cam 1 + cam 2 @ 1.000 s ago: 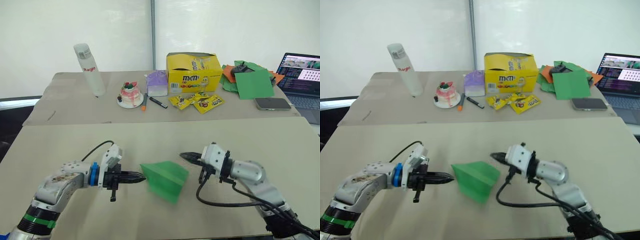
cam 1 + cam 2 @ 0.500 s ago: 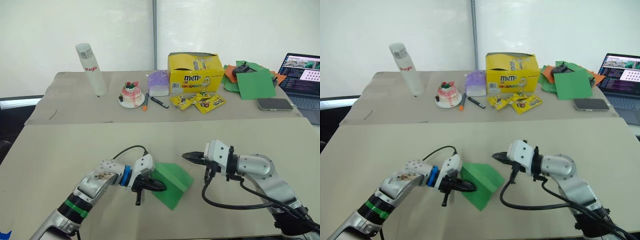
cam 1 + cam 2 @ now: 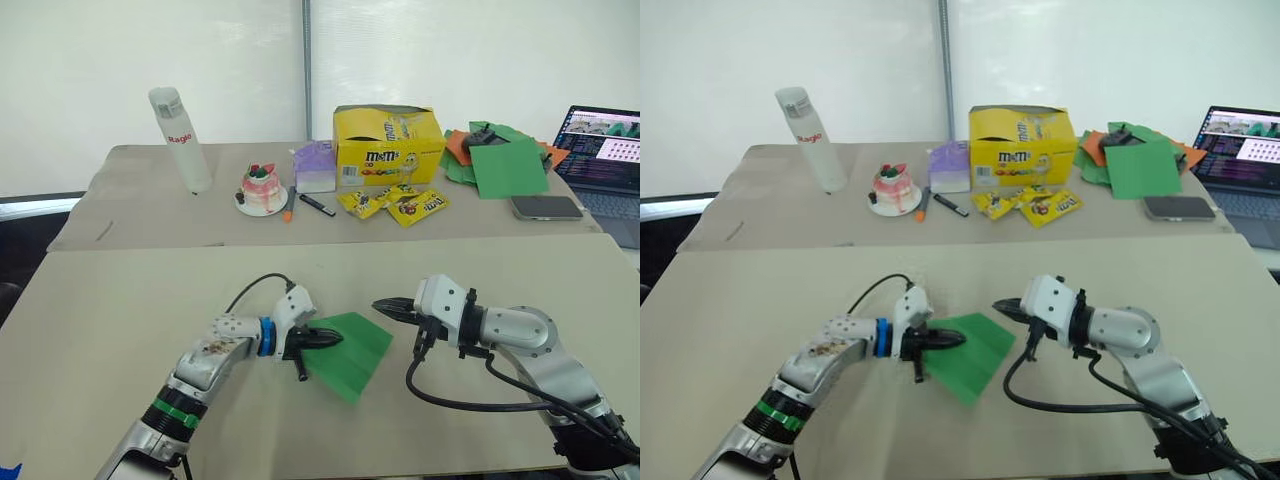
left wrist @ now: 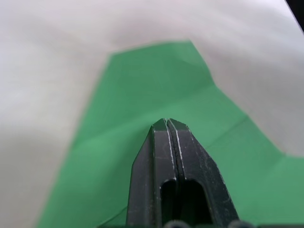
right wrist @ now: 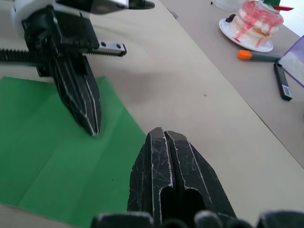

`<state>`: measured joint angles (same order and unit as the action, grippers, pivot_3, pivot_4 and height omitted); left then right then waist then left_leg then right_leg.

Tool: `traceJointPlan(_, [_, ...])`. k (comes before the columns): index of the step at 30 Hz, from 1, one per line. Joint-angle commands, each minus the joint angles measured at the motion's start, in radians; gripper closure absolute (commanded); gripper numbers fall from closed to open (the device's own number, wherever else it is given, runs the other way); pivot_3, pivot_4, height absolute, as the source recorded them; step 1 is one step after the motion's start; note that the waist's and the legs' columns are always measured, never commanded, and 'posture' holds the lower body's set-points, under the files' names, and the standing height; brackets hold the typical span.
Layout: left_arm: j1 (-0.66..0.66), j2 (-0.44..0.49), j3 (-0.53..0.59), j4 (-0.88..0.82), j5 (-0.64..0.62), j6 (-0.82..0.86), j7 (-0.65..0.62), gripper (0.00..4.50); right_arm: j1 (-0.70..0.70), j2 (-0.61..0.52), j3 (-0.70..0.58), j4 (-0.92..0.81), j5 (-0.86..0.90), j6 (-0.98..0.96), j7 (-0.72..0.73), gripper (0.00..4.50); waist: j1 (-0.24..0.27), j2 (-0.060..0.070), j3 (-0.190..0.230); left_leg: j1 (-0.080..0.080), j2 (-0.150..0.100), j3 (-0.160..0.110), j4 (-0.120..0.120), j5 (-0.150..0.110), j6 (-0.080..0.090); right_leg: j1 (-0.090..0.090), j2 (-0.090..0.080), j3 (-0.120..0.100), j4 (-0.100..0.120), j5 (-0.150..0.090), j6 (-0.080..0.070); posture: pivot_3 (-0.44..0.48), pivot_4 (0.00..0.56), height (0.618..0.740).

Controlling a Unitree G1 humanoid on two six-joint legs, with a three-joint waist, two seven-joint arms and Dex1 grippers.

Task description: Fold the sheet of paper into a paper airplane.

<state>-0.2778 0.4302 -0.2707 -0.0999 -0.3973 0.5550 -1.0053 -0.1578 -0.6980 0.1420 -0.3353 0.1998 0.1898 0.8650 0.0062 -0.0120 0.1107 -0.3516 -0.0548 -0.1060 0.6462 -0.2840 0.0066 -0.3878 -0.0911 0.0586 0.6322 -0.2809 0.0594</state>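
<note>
From the left eye, the bright green folded sheet of paper (image 3: 348, 352) lies flat on the tan table (image 3: 120, 300), near its front edge. The left gripper (image 3: 335, 337) rests its closed tip on the paper's left part. The right gripper (image 3: 381, 304), pinched shut and empty, hangs just beside the paper's far right corner.

In the left wrist view, the shut black fingers (image 4: 175, 161) press on creased green paper.

In the right wrist view, both closed grippers show a gap apart, the left over the paper and the right just beyond its edge.

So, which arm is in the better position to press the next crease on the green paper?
Left. The left gripper, shut, already sits over the sheet of paper; the right gripper, also shut, is beside its edge.
</note>
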Motion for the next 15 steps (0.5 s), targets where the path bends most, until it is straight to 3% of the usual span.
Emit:
traceJointPlan(1, [0.017,0.059,0.058,-0.115,-0.109,0.012,-0.109,4.5,-0.009,-0.004,-0.029,-0.023,0.016,0.013,0.004,4.46,-0.001,0.0,0.0,0.0,0.0,0.0,0.0,0.0,0.0,0.0,0.0,0.0,0.0,0.0,0.0,0.0,0.15,0.74])
traceJointPlan(7, [0.023,0.203,0.069,-0.075,-0.106,0.001,-0.22,4.5,-0.01,0.008,-0.027,-0.012,0.016,0.018,0.003,4.46,0.001,0.001,0.0,0.0,0.0,0.0,-0.001,0.0,0.0,0.0,-0.001,0.0,0.0,0.0,0.0,0.0,0.15,0.74])
traceJointPlan(8, [0.018,0.212,0.064,-0.064,-0.102,0.014,-0.22,3.97,-0.009,0.011,-0.026,-0.012,0.015,0.017,0.002,4.5,0.003,0.001,0.0,0.0,0.0,0.0,-0.001,0.0,0.0,0.0,-0.001,0.0,0.0,0.0,0.0,0.0,0.15,0.74])
traceJointPlan(13, [0.012,0.251,0.013,-0.015,-0.056,0.052,-0.232,2.36,0.001,0.021,-0.026,-0.017,0.009,0.019,-0.009,4.5,0.002,0.001,0.0,0.0,-0.001,0.0,-0.001,0.0,0.0,0.001,-0.001,0.0,-0.001,0.0,0.0,0.0,0.15,0.74])
traceJointPlan(15, [-0.003,0.23,0.044,0.015,-0.099,0.124,-0.204,1.73,0.01,0.024,-0.029,-0.02,0.008,0.02,-0.016,4.5,0.003,0.001,0.0,0.0,-0.001,0.0,-0.001,0.0,0.0,0.0,0.0,0.0,0.0,0.0,0.0,0.0,0.15,0.74])
